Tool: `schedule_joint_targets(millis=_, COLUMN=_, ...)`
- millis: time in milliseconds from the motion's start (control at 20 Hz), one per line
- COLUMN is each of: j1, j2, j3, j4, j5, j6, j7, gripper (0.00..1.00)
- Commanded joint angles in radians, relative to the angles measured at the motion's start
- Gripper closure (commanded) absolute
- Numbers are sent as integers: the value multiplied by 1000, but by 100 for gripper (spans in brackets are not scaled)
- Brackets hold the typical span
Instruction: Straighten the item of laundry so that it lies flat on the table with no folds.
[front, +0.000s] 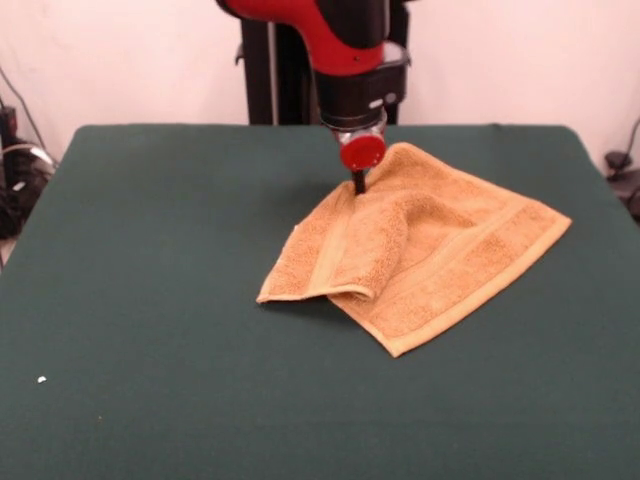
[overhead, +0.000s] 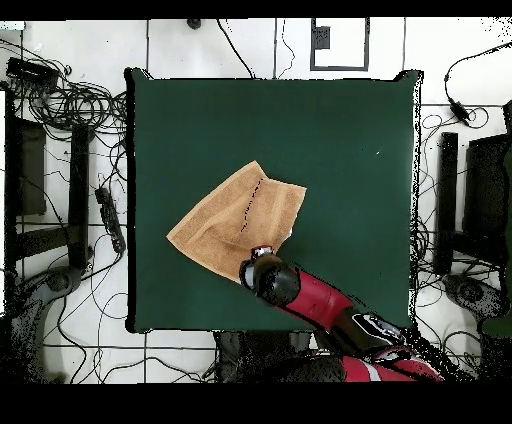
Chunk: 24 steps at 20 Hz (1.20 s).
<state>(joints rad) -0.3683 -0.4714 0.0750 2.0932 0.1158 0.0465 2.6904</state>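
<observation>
Nearest the camera lay bare green tabletop (front: 150, 380). Beyond it, right of centre, a tan towel (front: 440, 250) sat rumpled, its left part folded over with a raised ridge. At the towel's far edge the robot's hand (front: 359, 183) pressed down; how far it was open, I could not tell.

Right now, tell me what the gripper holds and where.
Cannot be told: the gripper is down on the towel near its far edge, at a raised fold, but a grip is not visible.
</observation>
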Motion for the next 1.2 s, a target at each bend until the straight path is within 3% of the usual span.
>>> schedule_joint_targets(millis=50, j1=11, j2=115, j3=96, j4=-66, j5=-15, j6=-107, j7=85, gripper=100)
schedule_joint_targets(millis=500, j1=21, j2=115, j3=81, j4=-70, j5=-20, j6=-113, j7=97, gripper=100)
schedule_joint_targets(millis=850, j1=-25, j2=-40, j3=47, j4=47, j5=-57, j6=15, j7=57, gripper=100)
schedule_joint_targets(millis=1200, j1=-54, j2=-104, j3=6, j4=123, j5=-97, j6=19, j7=57, gripper=100)
